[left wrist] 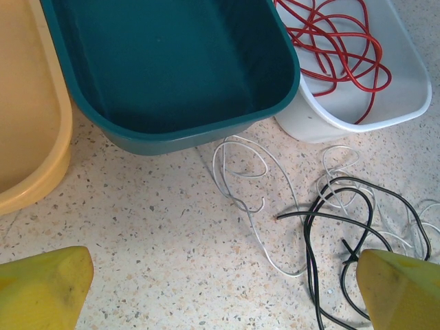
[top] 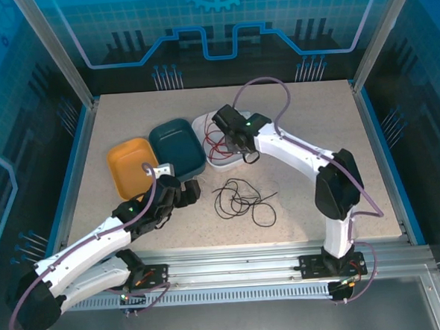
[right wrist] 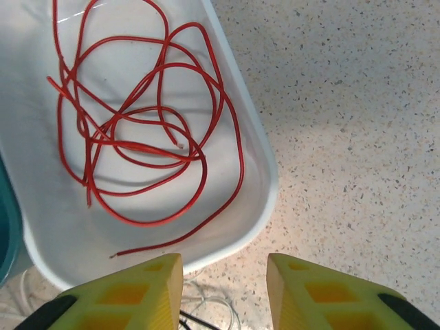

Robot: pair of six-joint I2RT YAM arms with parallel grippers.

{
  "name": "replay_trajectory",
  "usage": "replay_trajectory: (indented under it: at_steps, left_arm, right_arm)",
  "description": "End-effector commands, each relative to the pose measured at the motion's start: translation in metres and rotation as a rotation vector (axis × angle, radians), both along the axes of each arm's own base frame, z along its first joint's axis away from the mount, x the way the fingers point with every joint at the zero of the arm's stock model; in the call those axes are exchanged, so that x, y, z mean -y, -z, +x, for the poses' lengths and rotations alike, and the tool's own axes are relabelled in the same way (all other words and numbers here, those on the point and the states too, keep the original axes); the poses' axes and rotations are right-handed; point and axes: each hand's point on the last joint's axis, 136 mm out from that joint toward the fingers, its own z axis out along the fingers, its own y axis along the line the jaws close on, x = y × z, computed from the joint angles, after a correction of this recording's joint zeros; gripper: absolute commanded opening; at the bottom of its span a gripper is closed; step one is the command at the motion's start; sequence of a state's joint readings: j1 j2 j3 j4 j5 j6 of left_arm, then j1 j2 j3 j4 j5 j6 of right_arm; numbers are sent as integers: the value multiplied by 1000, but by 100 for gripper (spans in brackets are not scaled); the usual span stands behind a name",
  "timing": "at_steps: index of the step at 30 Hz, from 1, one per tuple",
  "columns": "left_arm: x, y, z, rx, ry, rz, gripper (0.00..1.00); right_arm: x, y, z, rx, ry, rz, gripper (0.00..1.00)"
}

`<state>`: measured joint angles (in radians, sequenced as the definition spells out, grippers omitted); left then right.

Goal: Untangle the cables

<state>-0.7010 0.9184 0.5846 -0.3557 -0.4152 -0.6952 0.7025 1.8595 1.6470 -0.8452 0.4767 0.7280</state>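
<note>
A red cable [right wrist: 237,148] lies coiled inside the white tray [right wrist: 269,180]. My right gripper [right wrist: 225,275] hovers open over the tray's near rim with nothing between its yellow fingers; from above it [top: 237,145] hangs over that tray [top: 205,125]. A black cable [left wrist: 310,260] and a white cable [left wrist: 257,233] lie looped over each other on the speckled table, in front of the tray. My left gripper [left wrist: 220,275] stands wide open well above bare table just left of that tangle [top: 241,197], touching neither strand.
A teal bin [top: 175,145] and a yellow bin [top: 130,167] sit side by side left of the white tray, both with nothing in them. The teal bin's wall [left wrist: 172,134] stands close ahead of my left gripper. Bare table lies to the right.
</note>
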Motion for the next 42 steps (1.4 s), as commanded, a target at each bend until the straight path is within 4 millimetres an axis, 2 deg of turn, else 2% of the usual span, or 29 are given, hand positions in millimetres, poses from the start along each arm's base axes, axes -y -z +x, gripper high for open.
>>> replay_trajectory:
  at_steps: [1,7,13,17,18,19,25,31,34,38,42]
  left_arm:
    - [9,-15,7,42,41,-20,99]
    - [30,-34,14,96,153,-30,99]
    - [71,-46,17,97,347,-71,99]
    - [89,-36,22,29,387,-91,99]
    - [92,-33,23,12,387,-94,99]
    - [93,-27,24,-16,379,-90,99]
    - [92,6,30,-167,312,-31,99]
    - [92,27,32,-228,272,-15,98]
    - [90,37,33,-244,259,-6,92]
    - [84,52,34,-259,232,35,75]
    - [73,68,35,-277,183,83,63]
  right_arm:
    - [6,-11,-12,11,-30,48,36]
    - [31,-18,-44,42,-38,87,46]
    - [64,-19,-78,42,0,89,61]
    - [87,-17,-96,32,38,81,81]
    - [92,-16,-100,31,49,79,92]
    - [97,-16,-103,33,59,79,100]
    - [121,-6,-119,16,113,103,100]
    - [126,0,-122,15,126,136,100]
    - [127,2,-122,12,131,134,100]
    - [130,2,-121,19,149,135,100]
    - [130,1,-120,27,155,152,100]
